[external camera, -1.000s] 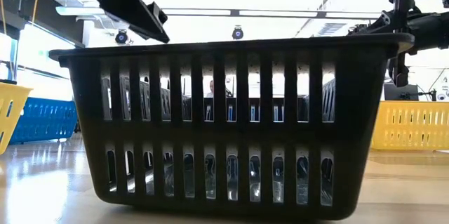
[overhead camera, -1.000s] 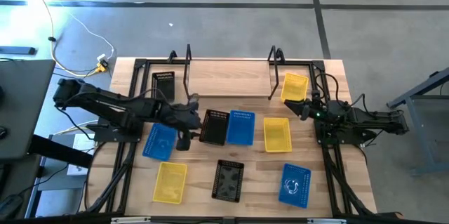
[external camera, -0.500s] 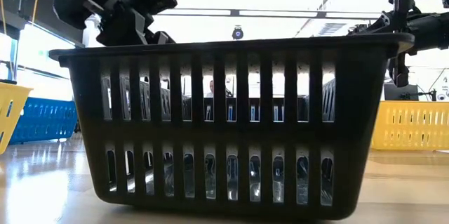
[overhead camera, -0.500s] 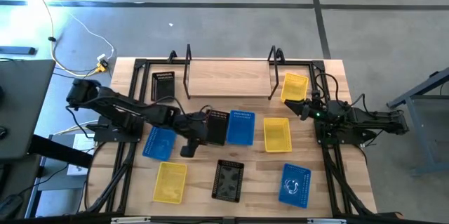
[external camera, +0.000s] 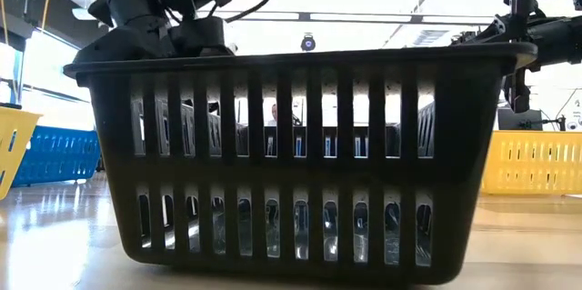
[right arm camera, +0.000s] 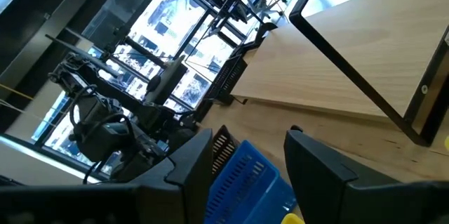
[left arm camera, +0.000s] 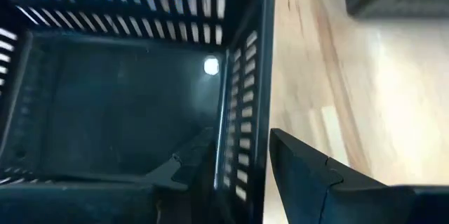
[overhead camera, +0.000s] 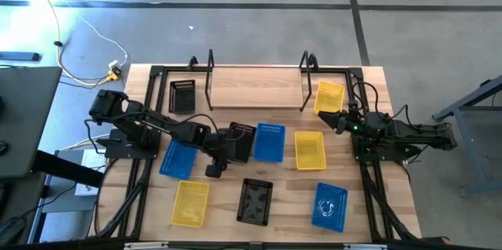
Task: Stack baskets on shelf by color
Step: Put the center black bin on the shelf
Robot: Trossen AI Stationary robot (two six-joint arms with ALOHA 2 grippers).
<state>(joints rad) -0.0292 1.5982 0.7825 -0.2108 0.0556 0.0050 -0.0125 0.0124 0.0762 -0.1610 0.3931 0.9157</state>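
My left gripper (overhead camera: 227, 143) (left arm camera: 240, 134) is open and points down over the near end wall of a black basket (overhead camera: 240, 142) in the table's middle. One finger stands inside the basket and one outside. In the low view the left gripper (external camera: 168, 17) shows behind the near black basket (external camera: 300, 154). My right gripper (overhead camera: 338, 119) (right arm camera: 249, 136) is open and empty, near a yellow basket (overhead camera: 329, 97) at the right end of the shelf (overhead camera: 255, 87). The other baskets lie bottom down on the table. My left gripper straddles the black basket's near end wall from above, one finger (left arm camera: 193, 157) inside and the other finger (left arm camera: 305, 168) outside. Whether either finger touches the wall, I cannot tell. The basket sits flat on the table.
A blue basket (overhead camera: 269, 142) lies right beside the straddled black one, and a yellow basket (overhead camera: 309, 149) sits further right. Another blue basket (overhead camera: 178, 158) is under the left arm. One black basket (overhead camera: 182, 96) sits left of the shelf. Yellow (overhead camera: 190, 203), black (overhead camera: 256, 201) and blue (overhead camera: 329, 205) baskets line the near edge.
My left gripper has moved down, onto the middle black basket's near end wall. The right arm has kept still.
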